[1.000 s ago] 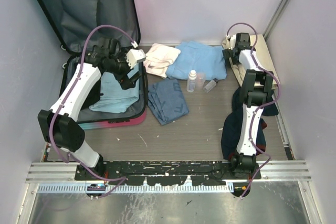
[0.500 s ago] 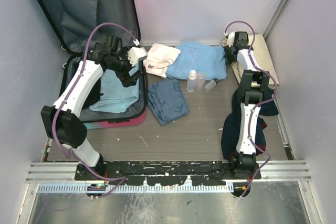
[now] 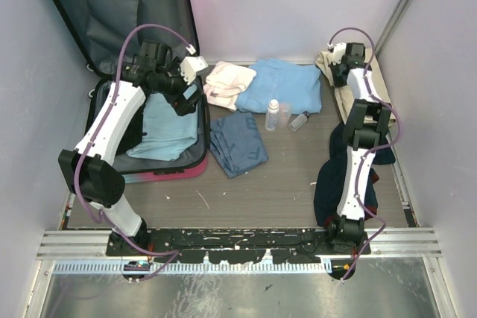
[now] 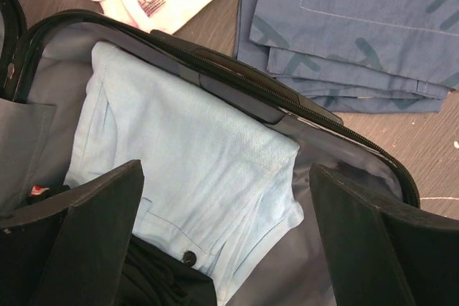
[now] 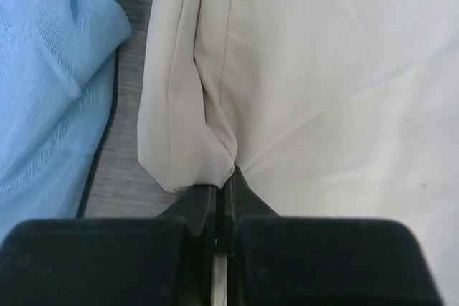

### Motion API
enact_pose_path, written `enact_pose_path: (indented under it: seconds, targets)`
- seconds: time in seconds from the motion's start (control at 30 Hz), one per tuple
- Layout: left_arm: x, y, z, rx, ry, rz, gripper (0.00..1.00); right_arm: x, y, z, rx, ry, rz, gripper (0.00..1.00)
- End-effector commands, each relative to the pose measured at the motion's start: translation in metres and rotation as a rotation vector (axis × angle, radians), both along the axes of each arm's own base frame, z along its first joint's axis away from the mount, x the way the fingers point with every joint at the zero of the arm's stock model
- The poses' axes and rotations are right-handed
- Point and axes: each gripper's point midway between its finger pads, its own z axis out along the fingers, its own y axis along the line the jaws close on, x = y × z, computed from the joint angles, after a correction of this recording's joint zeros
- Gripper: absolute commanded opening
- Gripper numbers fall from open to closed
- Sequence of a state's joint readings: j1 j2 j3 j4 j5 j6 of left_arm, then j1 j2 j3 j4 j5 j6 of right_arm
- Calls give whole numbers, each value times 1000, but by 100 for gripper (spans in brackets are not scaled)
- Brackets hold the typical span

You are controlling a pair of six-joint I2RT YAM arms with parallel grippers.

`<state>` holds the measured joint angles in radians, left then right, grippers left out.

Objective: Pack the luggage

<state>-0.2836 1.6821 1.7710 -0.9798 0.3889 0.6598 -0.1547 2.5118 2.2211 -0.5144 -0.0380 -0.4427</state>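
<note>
Luggage (image 3: 112,13): open at the left rear of the desk (image 3: 276,176), hard shell, grey fabric lining, lid propped against the wall. One folded pale blue twill garment (image 4: 193,148) is packed in the tray.

My left tool (image 4: 226,170) hangs over it, jaws spread wide, holding nothing. My right tool (image 5: 221,190) is pinched flat on a fold of the beige garment (image 5: 308,69), a smooth woven cloth at the far right.

Judgement: packing is partly done. The next move calls for lifting the held edge of the limp beige piece and folding it over to the right. A soft cream garment (image 3: 227,83) and a blue printed cloth (image 3: 238,143) wait beside the shell.
</note>
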Motion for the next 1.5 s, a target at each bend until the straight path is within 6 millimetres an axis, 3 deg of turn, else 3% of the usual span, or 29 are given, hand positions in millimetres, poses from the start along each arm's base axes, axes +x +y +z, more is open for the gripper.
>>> enact_pose_path:
  seconds: [0.0, 0.47, 0.83, 0.93, 1.07, 1.23, 1.47]
  targets:
    - [3, -12, 28, -84, -38, 11, 100, -4, -26, 138, -12, -223, 31, 1]
    - [3, -40, 62, -295, 12, 64, 100, -86, -34, 258, -54, -320, 193, 1]
    - [-7, -41, 77, -352, 13, 102, 100, -135, 8, 356, -34, -487, 314, 1]
    - [-11, -36, 83, -370, 13, 132, 100, -142, 31, 387, -34, -549, 364, 1]
    - [-11, -22, 94, -431, 24, 219, 100, -148, 77, 423, -69, -650, 454, 1]
    - [-5, 17, 106, -517, 49, 389, 100, -156, 152, 465, -95, -795, 564, 0]
    - [-8, 68, 116, -613, 7, 553, 99, -160, 228, 526, -17, -1016, 605, 1]
